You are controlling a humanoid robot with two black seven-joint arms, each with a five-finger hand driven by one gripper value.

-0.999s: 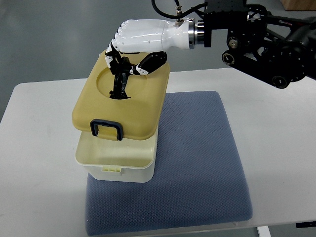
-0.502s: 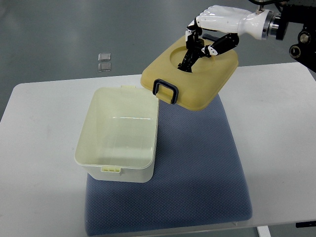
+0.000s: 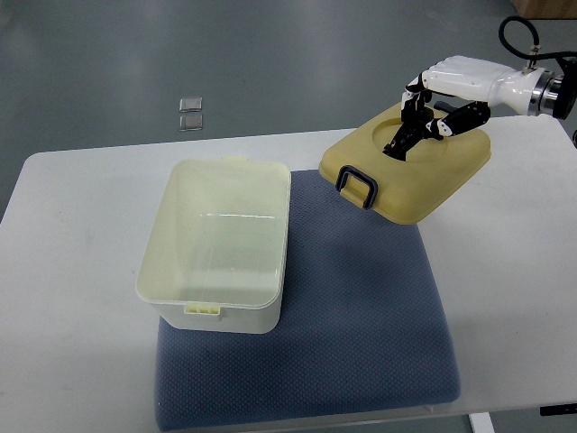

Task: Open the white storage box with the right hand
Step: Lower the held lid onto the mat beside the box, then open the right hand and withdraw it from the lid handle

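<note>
A: What differs from half a second ago?

B: The lid (image 3: 410, 170) sits lower and further right. It was held up off the far edge of the mat; now its near edge overlaps the mat's (image 3: 361, 307) far right corner, tilted. The right hand (image 3: 431, 113) has travelled with it. A full second back, the lid was just above the storage box (image 3: 219, 244).

A: Surface, room?

B: White bench (image 3: 72, 298), blue-grey textured mat on it. Grey floor beyond, two small pale squares (image 3: 190, 114) lying there.

A: Box relative to the hand?

B: Box stands open on the mat's left side, partly over the bench, inside bare. Well apart from the hand, which is at far right.

A: Hand state?

B: Fingers curled down into the lid's round recess, gripping it. Dark latch loop (image 3: 357, 186) faces the camera. Left arm not visible.
</note>
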